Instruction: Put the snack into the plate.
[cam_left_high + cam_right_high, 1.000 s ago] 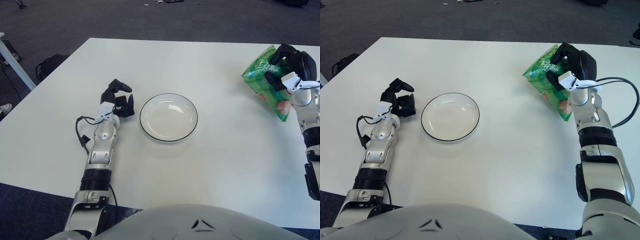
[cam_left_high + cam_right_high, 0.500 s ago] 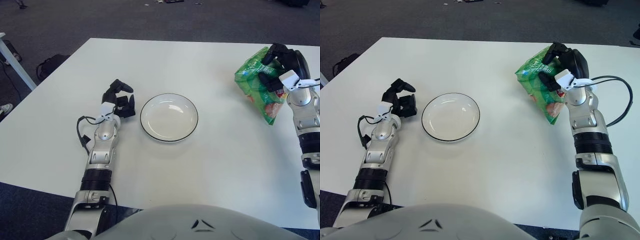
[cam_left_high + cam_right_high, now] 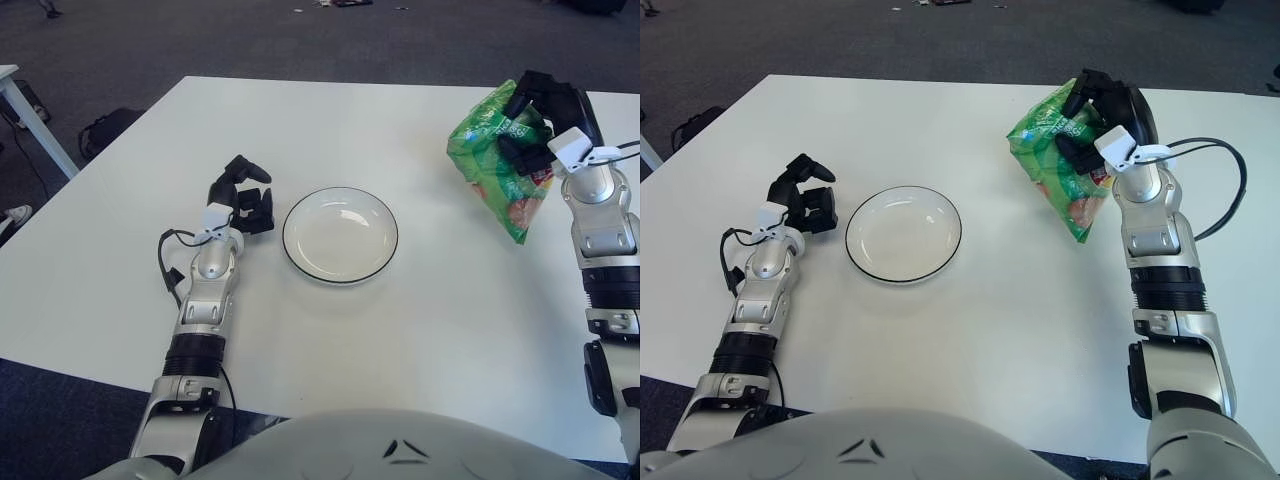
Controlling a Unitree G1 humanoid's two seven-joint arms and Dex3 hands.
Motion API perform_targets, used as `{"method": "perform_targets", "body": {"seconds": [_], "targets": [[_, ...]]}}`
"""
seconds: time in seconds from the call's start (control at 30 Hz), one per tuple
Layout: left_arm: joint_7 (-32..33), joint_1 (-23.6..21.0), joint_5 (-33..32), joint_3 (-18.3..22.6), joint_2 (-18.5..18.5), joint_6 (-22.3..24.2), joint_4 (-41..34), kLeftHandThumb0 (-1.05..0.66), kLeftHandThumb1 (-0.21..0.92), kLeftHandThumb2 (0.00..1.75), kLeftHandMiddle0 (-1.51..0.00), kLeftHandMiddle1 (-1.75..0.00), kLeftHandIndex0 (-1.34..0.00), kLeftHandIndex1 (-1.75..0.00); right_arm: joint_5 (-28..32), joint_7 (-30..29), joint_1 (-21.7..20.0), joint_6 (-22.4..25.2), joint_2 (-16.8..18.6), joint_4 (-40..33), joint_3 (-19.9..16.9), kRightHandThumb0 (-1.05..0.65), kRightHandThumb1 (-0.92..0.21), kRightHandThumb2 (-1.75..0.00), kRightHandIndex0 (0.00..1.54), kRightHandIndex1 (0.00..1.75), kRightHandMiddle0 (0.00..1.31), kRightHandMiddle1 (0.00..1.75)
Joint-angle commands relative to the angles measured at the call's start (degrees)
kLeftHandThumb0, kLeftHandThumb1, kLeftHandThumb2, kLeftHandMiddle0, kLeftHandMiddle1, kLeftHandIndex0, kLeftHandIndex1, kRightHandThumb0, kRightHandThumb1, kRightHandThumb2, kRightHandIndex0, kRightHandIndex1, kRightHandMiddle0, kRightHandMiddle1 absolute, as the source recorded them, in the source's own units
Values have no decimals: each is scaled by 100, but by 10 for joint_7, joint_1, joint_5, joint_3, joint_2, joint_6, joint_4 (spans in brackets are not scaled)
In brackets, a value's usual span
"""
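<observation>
A green snack bag (image 3: 492, 160) hangs above the table at the right, held near its top by my right hand (image 3: 535, 120), whose black fingers are shut on it. The bag (image 3: 1057, 163) is tilted, its lower corner pointing down and right. A white plate with a thin black rim (image 3: 340, 235) sits empty at the table's middle, left of the bag with bare table between them. My left hand (image 3: 241, 196) shows just left of the plate, fingers curled and holding nothing.
The white table (image 3: 420, 330) spreads wide around the plate. Dark carpet lies beyond its far edge. A black bag (image 3: 98, 128) sits on the floor at the left. A cable (image 3: 1228, 190) loops off my right forearm.
My right hand has carried the snack bag leftward toward the plate and turned it slightly. The left hand and the plate have stayed put.
</observation>
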Motion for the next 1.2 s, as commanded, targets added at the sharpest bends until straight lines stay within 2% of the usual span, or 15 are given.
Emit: {"method": "perform_targets", "body": {"seconds": [0.0, 0.23, 0.5, 0.77, 0.97, 1.17], "targets": [[-5, 50, -1, -3, -10, -8, 46, -47, 34, 129, -133, -175, -59, -175, 10, 18, -25, 23, 9, -24, 0, 0, 7, -174, 87, 175, 71, 171], [-6, 47, -1, -2, -10, -11, 53, -47, 35, 127, -132, -175, -58, -175, 0, 23, -42, 38, 27, -46, 2, 0, 6, -175, 87, 175, 70, 173], [0, 47, 6, -3, -11, -6, 51, -46, 36, 126, -131, -175, -57, -175, -30, -9, -77, 38, 77, -71, 32, 0, 0, -168, 84, 174, 62, 175], [4, 45, 11, -4, -11, -8, 54, -46, 37, 125, -132, -175, -57, -175, -32, -11, -113, 27, 99, -49, 45, 0, 6, -174, 87, 175, 69, 174], [7, 45, 16, -8, -12, -7, 54, -46, 37, 125, -133, -175, -57, -175, -13, 5, -119, 5, 105, -40, 48, 0, 7, -175, 88, 175, 70, 172], [5, 45, 12, -8, -12, -5, 54, -46, 37, 125, -133, -175, -57, -175, -15, 27, -134, 4, 119, -38, 70, 0, 7, -175, 88, 175, 71, 172]]}}
